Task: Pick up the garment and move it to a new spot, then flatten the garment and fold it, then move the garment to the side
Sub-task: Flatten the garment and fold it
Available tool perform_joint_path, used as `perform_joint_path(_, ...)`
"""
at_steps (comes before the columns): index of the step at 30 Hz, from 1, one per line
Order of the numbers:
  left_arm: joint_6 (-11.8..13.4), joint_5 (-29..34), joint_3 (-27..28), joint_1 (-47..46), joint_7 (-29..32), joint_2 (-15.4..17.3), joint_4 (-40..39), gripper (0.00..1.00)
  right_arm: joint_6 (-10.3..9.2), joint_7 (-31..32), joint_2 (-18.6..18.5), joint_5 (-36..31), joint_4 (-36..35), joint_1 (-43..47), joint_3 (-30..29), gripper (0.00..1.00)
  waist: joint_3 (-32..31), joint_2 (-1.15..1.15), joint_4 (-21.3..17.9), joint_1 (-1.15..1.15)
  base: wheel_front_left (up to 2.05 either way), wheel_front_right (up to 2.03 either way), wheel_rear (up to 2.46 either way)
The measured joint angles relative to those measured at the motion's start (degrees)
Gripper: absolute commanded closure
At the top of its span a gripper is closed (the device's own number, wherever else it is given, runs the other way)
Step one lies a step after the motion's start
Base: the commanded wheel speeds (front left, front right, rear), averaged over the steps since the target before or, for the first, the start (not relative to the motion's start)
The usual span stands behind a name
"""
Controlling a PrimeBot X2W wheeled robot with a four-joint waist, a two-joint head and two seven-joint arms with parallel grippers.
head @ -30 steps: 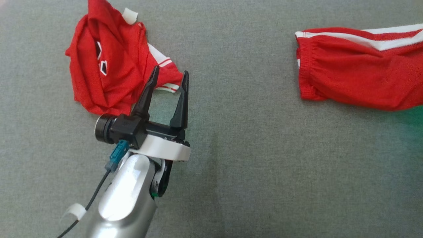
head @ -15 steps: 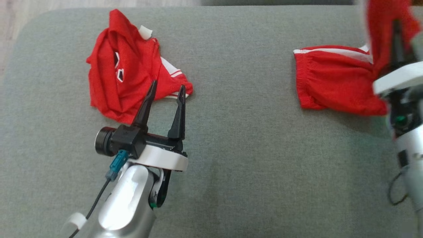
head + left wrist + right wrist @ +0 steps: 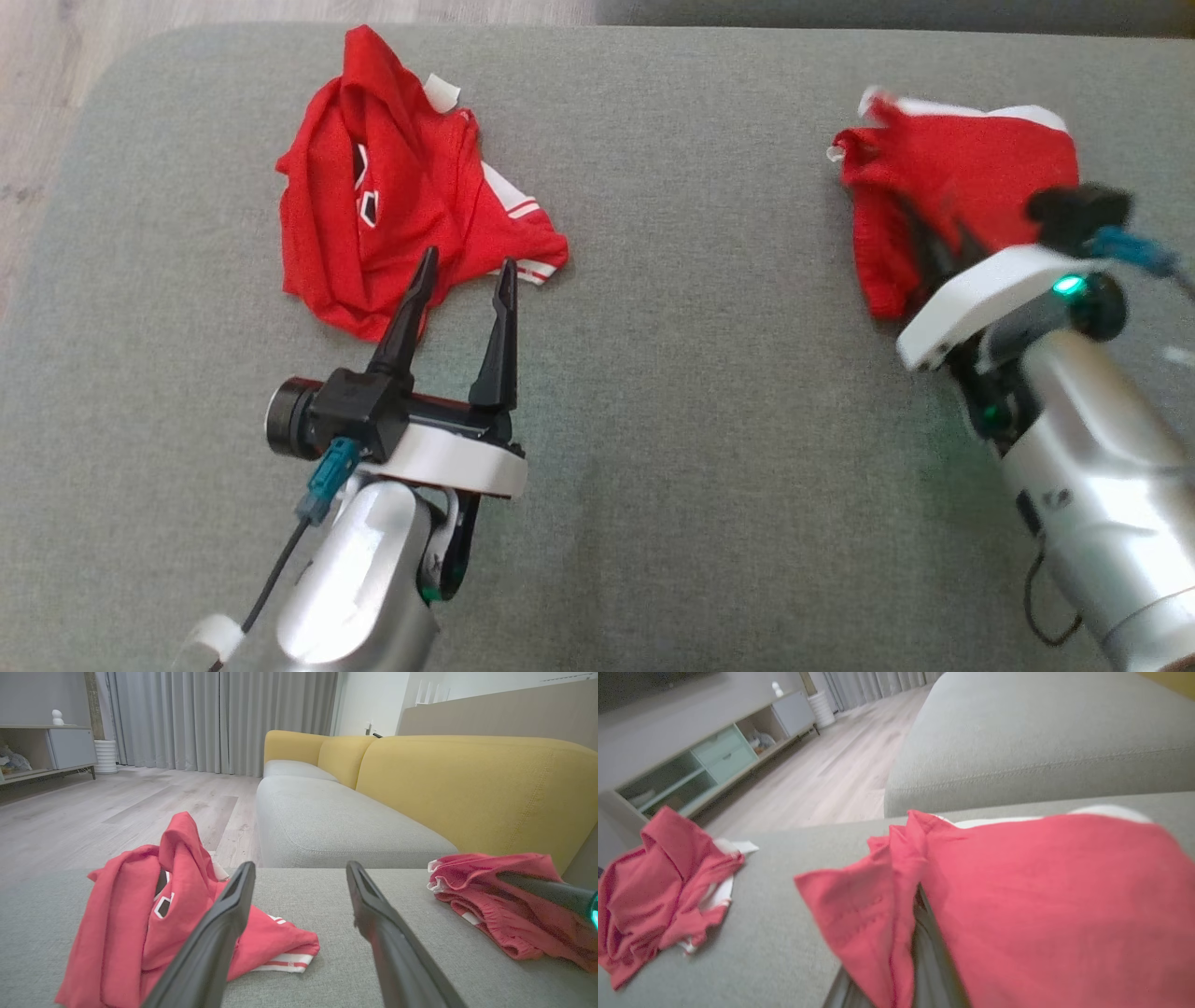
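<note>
A red garment with white trim, a pair of shorts (image 3: 952,168), is bunched up at the right of the grey cushion. My right gripper (image 3: 943,245) is shut on it, its fingers buried in the cloth. In the right wrist view the shorts (image 3: 1041,896) drape over my right gripper (image 3: 924,938). A second red garment, a crumpled shirt (image 3: 373,215), lies at the left. My left gripper (image 3: 469,259) stands open just short of the shirt's near edge, holding nothing. The left wrist view shows the shirt (image 3: 140,924), the shorts (image 3: 490,882) and my open left gripper (image 3: 300,865).
The grey cushion (image 3: 700,420) is wide and flat, with its rounded edge and wood floor (image 3: 56,93) at the far left. A yellow sofa (image 3: 467,788) with a grey seat stands beyond it. A low cabinet (image 3: 691,765) lines the wall.
The head camera has tilted, bringing the cushion's far edge and my right arm into view. The shorts, flat a second ago, are now gathered up in my right gripper. The left gripper stays open.
</note>
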Motion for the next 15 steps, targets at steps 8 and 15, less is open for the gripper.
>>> perform_joint_path(8,0.0,0.0,0.2,0.0,0.0,0.0,0.2,0.0,0.0,-2.3,0.9,-7.0,8.2,-0.3,9.3,0.0,0.1,0.0,-1.1,0.0,0.0,0.0,0.0)
perform_joint_path(15,-0.2,0.5,1.5,0.0,0.0,0.0,0.3,0.0,0.0,-8.0,4.9,-10.8,10.9,-1.4,6.7,0.0,-1.2,0.0,-4.3,0.0,0.0,0.0,0.0)
